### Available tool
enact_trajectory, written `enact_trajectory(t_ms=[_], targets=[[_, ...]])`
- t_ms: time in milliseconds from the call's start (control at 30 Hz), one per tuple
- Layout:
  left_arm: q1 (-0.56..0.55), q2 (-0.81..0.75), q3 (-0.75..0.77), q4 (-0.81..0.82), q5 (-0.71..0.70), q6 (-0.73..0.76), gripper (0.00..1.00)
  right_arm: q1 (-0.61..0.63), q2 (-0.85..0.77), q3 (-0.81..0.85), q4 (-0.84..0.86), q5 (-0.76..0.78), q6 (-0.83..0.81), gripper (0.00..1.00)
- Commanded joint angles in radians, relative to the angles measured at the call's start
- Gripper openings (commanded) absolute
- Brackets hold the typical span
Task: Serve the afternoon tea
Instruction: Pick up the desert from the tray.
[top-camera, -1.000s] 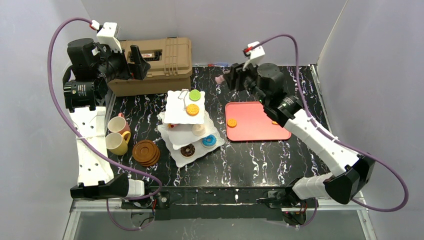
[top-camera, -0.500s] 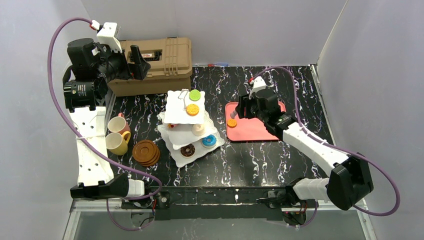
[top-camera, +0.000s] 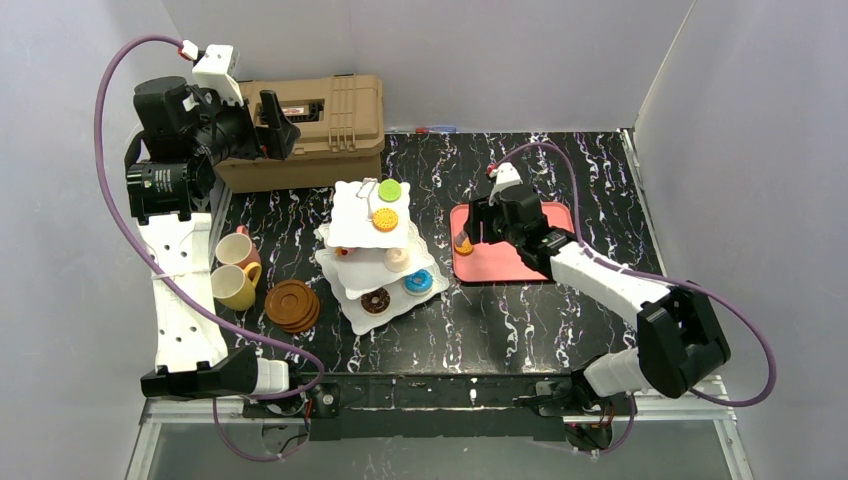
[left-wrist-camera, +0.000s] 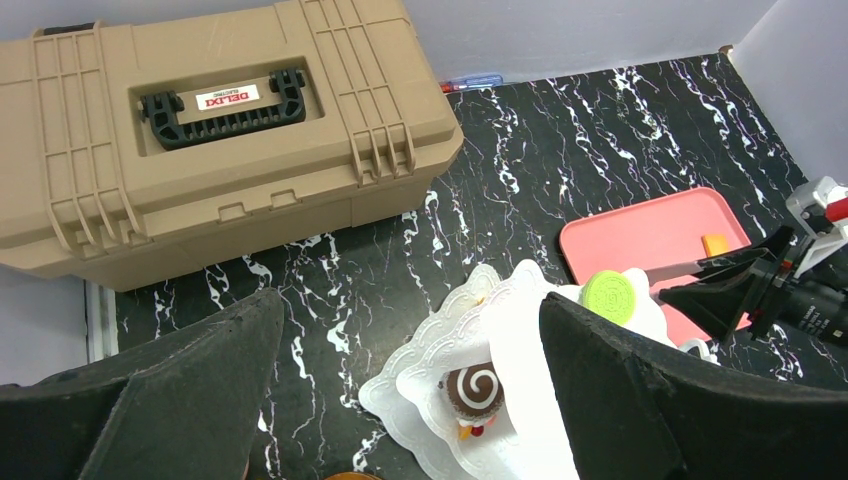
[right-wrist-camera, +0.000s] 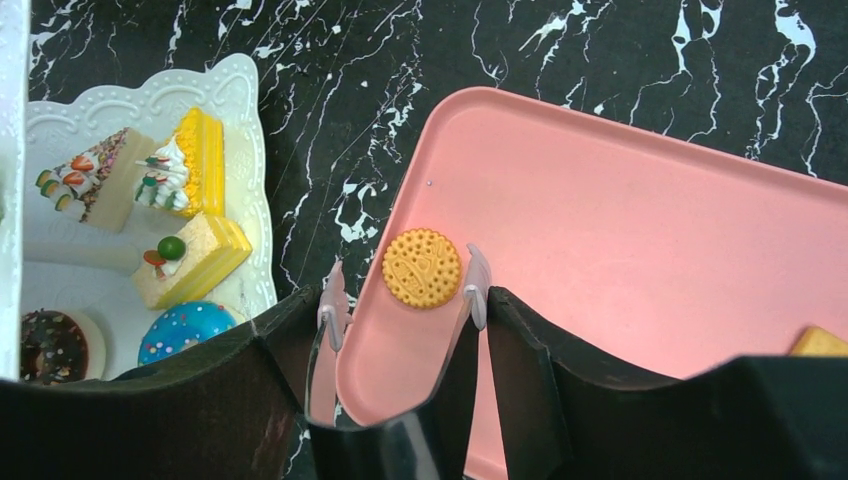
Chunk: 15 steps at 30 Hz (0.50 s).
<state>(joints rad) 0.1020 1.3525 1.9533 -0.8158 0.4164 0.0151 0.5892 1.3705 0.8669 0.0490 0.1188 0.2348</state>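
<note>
Jaws of right gripper (right-wrist-camera: 402, 298) parted above the round biscuit (right-wrist-camera: 421, 268) on pink tray (right-wrist-camera: 620, 250), gap clear only in wrist view; left gripper (left-wrist-camera: 410, 335) jaws wide apart, holding nothing.

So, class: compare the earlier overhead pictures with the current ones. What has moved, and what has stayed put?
The right end effector came forward and down from behind the flat pink rectangular tray. Its open jaws are now above the round orange biscuit lying there, not gripping it. The left end effector, white three-tier stand, yellow and pink cups, round brown saucers and tan ribbed hard case stayed put.
</note>
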Motion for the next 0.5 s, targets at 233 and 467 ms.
enact_trajectory(t_ms=[233, 467], targets=[[0.005, -0.01, -0.005, 0.004, 0.012, 0.006, 0.98, -0.004, 0.079, -0.024, 0.104, 0.008, -0.035, 0.67], [0.005, -0.008, -0.005, 0.006, 0.01, 0.006, 0.98, -0.004, 0.095, -0.041, 0.11, 0.01, -0.041, 0.67]])
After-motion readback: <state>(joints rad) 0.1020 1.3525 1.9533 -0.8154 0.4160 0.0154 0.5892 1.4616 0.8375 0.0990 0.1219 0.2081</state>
